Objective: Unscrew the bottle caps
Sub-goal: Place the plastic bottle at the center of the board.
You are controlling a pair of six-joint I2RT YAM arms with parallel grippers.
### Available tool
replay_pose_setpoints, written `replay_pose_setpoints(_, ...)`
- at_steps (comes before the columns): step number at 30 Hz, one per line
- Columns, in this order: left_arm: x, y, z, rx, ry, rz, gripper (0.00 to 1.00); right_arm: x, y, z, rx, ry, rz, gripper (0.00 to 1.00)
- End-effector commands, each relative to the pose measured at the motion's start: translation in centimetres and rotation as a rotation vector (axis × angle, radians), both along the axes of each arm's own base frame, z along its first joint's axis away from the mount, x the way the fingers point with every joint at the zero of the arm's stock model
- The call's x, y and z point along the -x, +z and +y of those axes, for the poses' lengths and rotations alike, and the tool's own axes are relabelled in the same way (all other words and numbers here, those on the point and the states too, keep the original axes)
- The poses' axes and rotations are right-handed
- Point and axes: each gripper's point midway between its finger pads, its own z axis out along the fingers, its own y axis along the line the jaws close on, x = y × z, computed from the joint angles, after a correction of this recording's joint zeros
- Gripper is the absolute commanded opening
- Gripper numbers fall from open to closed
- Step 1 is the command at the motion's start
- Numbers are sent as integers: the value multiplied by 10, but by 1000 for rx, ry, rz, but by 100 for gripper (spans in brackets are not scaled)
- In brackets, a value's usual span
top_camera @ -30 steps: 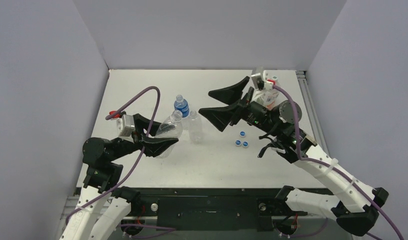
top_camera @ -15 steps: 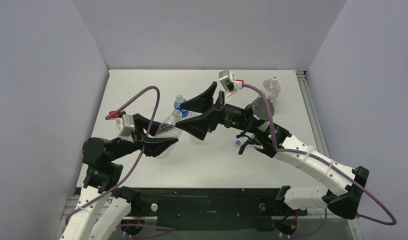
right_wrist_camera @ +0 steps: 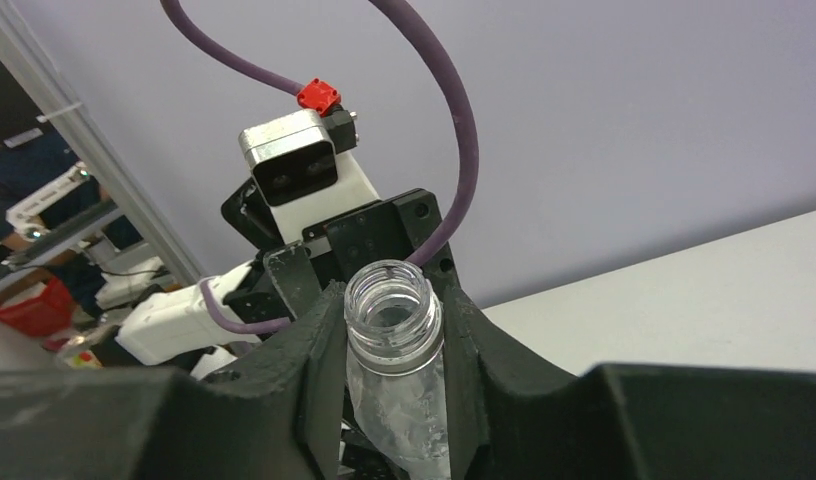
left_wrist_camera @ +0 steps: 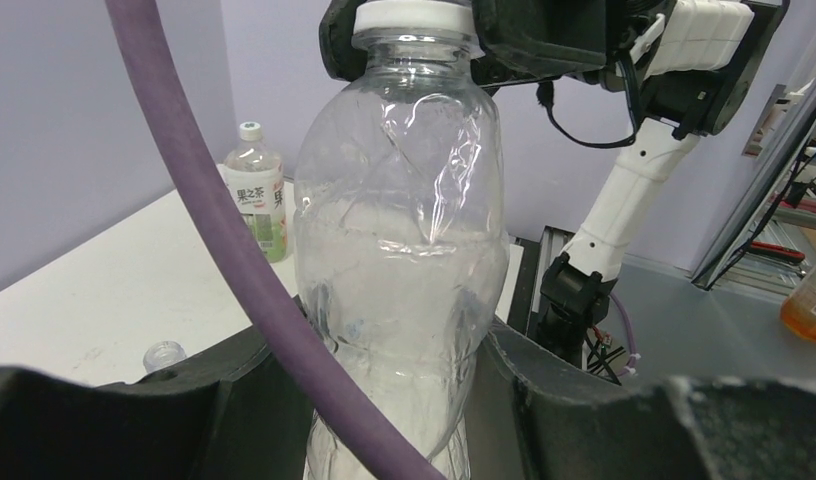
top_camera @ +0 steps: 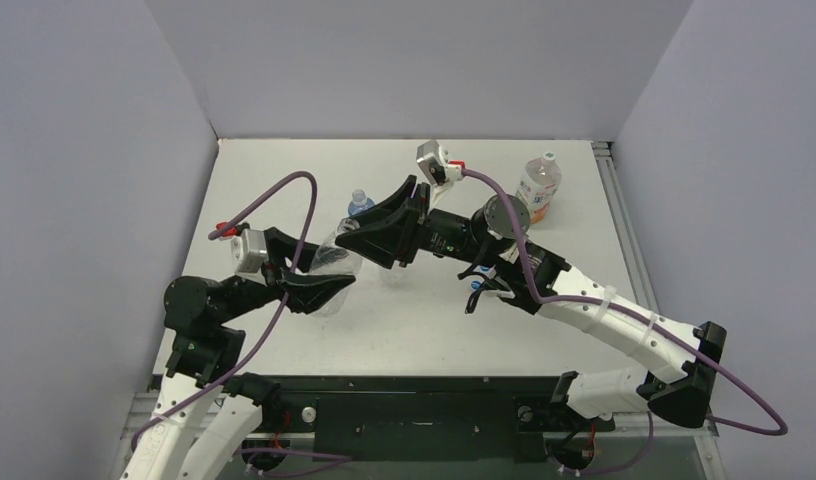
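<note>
plain bottle, neck inside right pincer

A white table stands boxed in by plain lilac walls under even light.

Overhead view: the right fingers hid the lower half of the blue-labelled bottle. Left wrist view: the base of the held bottle was cropped by the frame edge.

My left gripper holds the clear plastic bottle tilted, and my right gripper pinches its top. A wider orange-labelled plastic bottle stands well apart, far right on the white table.
</note>
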Motion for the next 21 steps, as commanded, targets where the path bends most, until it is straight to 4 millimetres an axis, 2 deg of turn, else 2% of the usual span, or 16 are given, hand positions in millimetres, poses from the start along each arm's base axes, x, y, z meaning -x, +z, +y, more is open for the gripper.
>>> replay_pose_setpoints(1, -5, 7, 3, 20, 42, -25, 0, -4, 13, 5, 20, -71, -58, 16)
replay_pose_setpoints(2, -6, 6, 3, 17, 45, -19, 10, -4, 13, 4, 24, -75, -57, 7)
replay_pose_setpoints(3, -9, 7, 4, 20, 57, -13, 34, -7, 12, 3, 26, -92, -58, 3)
replay_pose_setpoints(4, -11, 5, 4, 16, 67, 7, 49, -7, 13, 0, 30, -104, -59, 0)
replay_pose_setpoints(5, -15, 4, 6, 19, 89, 19, 76, -13, 13, -4, 34, -135, -63, 0)
replay_pose_setpoints(7, -19, 3, 7, 14, 108, 41, 99, -23, 11, -13, 52, -186, -68, 0)
replay_pose_setpoints(8, -21, 1, 7, 8, 116, 53, 99, -26, 9, -18, 66, -202, -68, 0)
replay_pose_setpoints(12, -29, 2, 12, 12, 167, 68, 97, -66, -6, -50, 144, -356, -97, 0)
replay_pose_setpoints(13, -29, 3, 12, 12, 170, 67, 97, -73, -19, -56, 193, -382, -84, 0)
replay_pose_setpoints(18, -32, 5, 17, 8, 215, 62, 96, -127, -59, -100, 367, -599, -94, 0)
replay_pose_setpoints(21, -33, 8, 21, 12, 243, 40, 97, -150, -91, -113, 467, -682, -74, 0)
